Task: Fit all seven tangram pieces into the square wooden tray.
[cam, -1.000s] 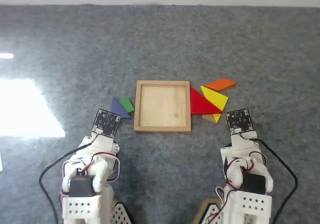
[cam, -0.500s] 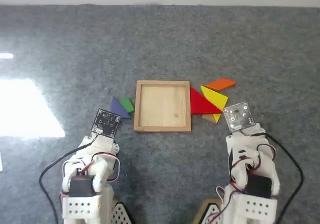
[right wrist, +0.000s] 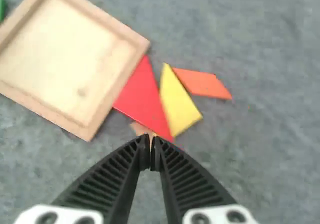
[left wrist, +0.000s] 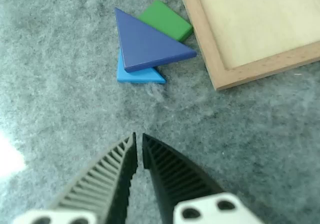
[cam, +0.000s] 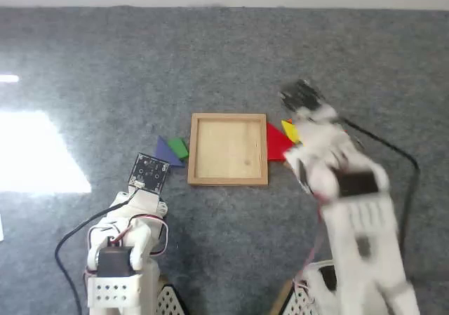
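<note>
Jaws shut, R gripper (right wrist: 150, 140) now fwd

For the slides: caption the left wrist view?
Left gripper, shut, short of three overlapping tangram pieces beside the empty wooden tray.

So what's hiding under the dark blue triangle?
A lighter blue piece pokes out from under the dark blue triangle. Most of it is covered, so its shape is unclear. The green piece sits beside it.
</note>
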Controlling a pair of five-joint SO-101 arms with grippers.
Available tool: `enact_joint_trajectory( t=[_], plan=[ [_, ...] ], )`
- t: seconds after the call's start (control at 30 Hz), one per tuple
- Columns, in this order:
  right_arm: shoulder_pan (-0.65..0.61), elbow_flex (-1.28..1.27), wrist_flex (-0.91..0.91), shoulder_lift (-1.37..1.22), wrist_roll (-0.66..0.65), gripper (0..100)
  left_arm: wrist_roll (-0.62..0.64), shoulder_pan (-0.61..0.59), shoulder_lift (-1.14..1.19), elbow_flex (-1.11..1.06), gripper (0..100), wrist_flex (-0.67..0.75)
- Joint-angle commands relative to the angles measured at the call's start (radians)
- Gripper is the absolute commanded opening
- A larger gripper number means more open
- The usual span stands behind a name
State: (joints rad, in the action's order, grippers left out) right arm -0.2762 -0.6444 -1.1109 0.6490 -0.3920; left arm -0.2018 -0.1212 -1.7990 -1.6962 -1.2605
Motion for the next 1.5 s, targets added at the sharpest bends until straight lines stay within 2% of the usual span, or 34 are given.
enact_joint_trajectory(
  t=[0.0,0.2,0.37,0.57,0.9,1.17,1.3,1.4,1.47],
  plan=[
    [-0.065,0.242,-0.002,-0.343,0.02,6.0,0.005,-0.003,-0.02,0.013,2,-0.006],
    [-0.074,0.394,0.119,-0.696,0.009,17.3,0.005,-0.003,-0.02,0.013,2,-0.006],
    [-0.073,0.439,0.202,-0.883,0.017,17.7,0.005,-0.003,-0.02,0.013,2,-0.006],
    [-0.045,0.476,0.202,-0.993,0.057,17.7,0.005,-0.003,-0.02,0.013,2,-0.006],
    [0.002,0.382,0.199,-0.947,0.071,17.7,0.005,-0.003,-0.02,0.013,2,-0.006],
    [0.064,0.348,0.074,-0.878,0.064,17.7,0.005,-0.003,-0.02,0.013,2,-0.006],
    [0.101,0.344,0.01,-0.837,-0.002,17.9,0.005,-0.003,-0.02,0.013,2,-0.006],
    [0.09,0.342,-0.002,-0.754,-0.026,18.3,0.005,-0.003,-0.02,0.013,2,-0.006],
    [0.05,0.344,-0.008,-0.677,-0.023,22.0,0.005,-0.003,-0.02,0.013,2,-0.006]
  ],
)
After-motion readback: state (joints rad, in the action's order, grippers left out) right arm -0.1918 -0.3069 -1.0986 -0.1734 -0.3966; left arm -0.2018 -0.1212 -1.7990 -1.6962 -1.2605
